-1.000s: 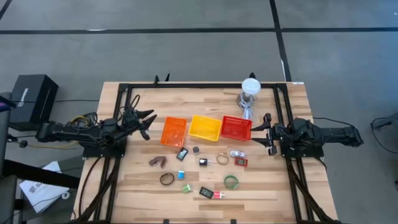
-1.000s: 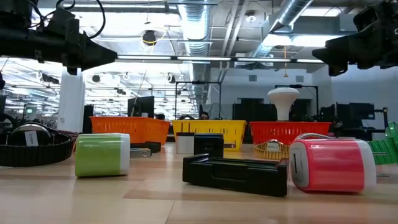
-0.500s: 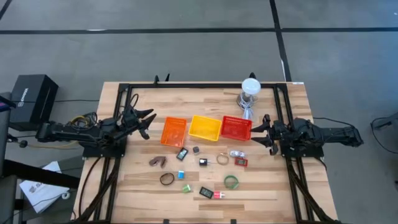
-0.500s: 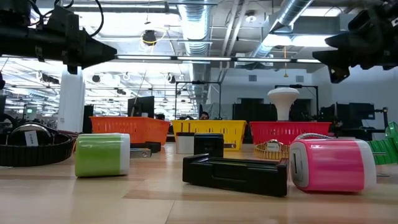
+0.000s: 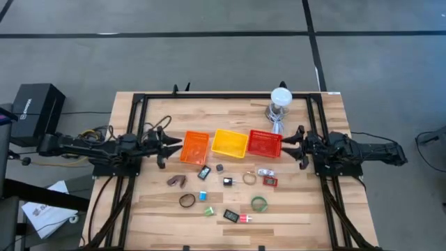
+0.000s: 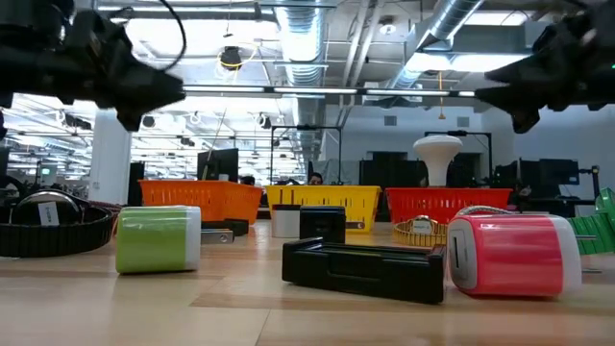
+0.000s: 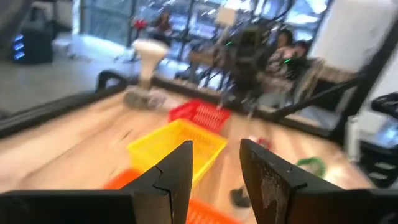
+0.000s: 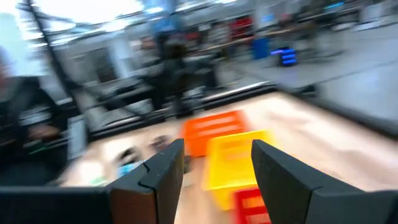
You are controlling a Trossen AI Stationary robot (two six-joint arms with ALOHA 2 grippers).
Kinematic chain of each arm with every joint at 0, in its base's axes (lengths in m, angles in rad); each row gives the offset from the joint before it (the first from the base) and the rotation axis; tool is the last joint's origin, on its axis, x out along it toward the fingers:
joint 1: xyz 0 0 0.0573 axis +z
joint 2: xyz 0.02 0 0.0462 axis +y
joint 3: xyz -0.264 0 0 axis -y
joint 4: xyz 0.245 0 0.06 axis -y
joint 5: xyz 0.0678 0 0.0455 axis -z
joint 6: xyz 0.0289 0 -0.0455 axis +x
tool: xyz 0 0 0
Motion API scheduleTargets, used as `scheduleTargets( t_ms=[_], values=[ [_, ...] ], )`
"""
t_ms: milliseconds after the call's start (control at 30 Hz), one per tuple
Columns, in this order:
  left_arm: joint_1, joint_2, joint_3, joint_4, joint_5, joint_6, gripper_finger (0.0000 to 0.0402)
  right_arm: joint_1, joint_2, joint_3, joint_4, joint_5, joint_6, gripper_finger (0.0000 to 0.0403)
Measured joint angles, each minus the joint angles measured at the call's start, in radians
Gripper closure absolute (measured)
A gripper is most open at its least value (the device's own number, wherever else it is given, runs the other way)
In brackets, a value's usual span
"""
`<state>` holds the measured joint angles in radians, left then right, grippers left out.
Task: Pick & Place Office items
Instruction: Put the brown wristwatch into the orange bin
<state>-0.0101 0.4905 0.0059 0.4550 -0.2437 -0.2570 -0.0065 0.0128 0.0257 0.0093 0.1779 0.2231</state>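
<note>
Wooden table [image 5: 300, 209] carries the scattered items [image 5: 224, 188], while the left gripper [image 5: 171, 148] and right gripper [image 5: 286, 146] hover apparently empty, jaws spread, flanking the baskets [image 5: 231, 143].

Both arms are dark, nearly black, built of chunky jointed segments. The left arm [image 5: 83, 148] carries loose yellow and dark cable loops near its base. The right arm [image 5: 369, 151] looks sleeker. Each ends in two flat, matte black fingers [image 7: 177, 180] with angular, stepped edges.
</note>
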Motion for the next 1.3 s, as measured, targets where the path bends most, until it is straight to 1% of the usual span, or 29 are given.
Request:
scheduleTargets(
  t_ms=[100, 167, 333, 433, 533, 633, 833, 1100, 1300],
  values=[
    [-0.001, 0.096, 0.000, 0.025, 0.002, -0.034, 0.0273, -0.022, 0.000, 0.000, 0.002, 0.132, -0.066, 0.0223],
    [-0.008, 0.156, 0.006, 0.022, 0.016, -0.054, 0.0273, -0.037, 0.000, 0.001, 0.003, 0.181, -0.073, 0.0223],
    [-0.042, 0.300, 0.097, -0.003, 0.016, -0.053, 0.0273, -0.071, 0.000, 0.001, 0.003, 0.189, -0.075, 0.0223],
    [-0.069, 0.376, 0.182, -0.089, 0.015, -0.031, 0.0273, -0.084, 0.000, 0.001, 0.003, 0.189, -0.080, 0.0223],
    [-0.095, 0.420, 0.270, -0.237, -0.009, -0.030, 0.0273, -0.093, 0.000, 0.001, 0.006, 0.189, -0.101, 0.0223],
    [-0.124, 0.430, 0.337, -0.397, -0.017, -0.039, 0.0272, -0.096, 0.000, 0.001, 0.020, 0.190, -0.109, 0.0223],
    [-0.215, 0.419, 0.431, -0.622, -0.018, -0.121, 0.0264, -0.094, 0.000, 0.001, 0.022, 0.190, -0.127, 0.0223],
    [-0.340, 0.419, 0.438, -0.772, -0.017, -0.278, 0.0256, -0.094, 0.000, 0.001, 0.024, 0.190, -0.127, 0.0223],
    [-0.420, 0.433, 0.438, -0.780, -0.019, -0.357, 0.0252, -0.094, 0.000, 0.000, 0.022, 0.190, -0.127, 0.0223]
  ],
)
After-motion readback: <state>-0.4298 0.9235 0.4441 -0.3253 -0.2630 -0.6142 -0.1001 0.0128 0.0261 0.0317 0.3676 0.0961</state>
